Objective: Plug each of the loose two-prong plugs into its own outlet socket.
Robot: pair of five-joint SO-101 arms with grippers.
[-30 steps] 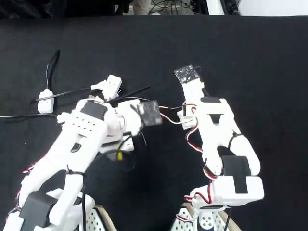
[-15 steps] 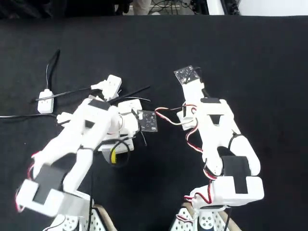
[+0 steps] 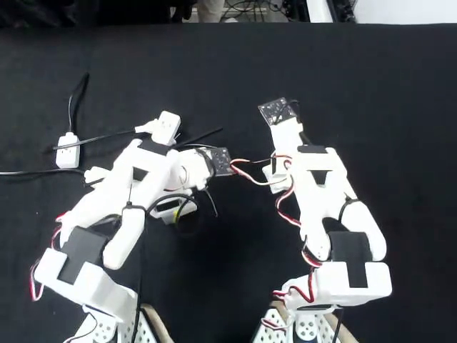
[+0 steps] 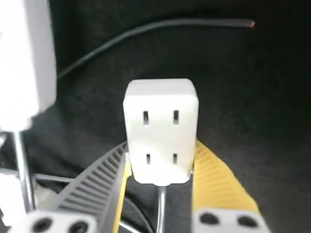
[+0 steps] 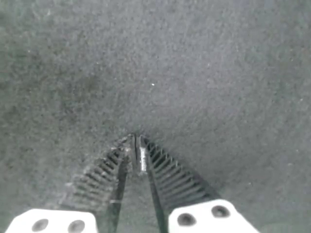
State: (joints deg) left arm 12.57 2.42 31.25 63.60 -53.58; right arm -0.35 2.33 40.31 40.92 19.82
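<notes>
**Left gripper holding socket, plug close by**

The left gripper point(image 4: 160, 155) gripped the white outlet socket point(image 4: 160, 121) by its sides, with its long axis pointing away from the wrist. A loose plug point(image 3: 166, 127) lay just beyond that arm. The right gripper point(image 5: 135, 148), pinched together and empty, sat well apart.
</notes>
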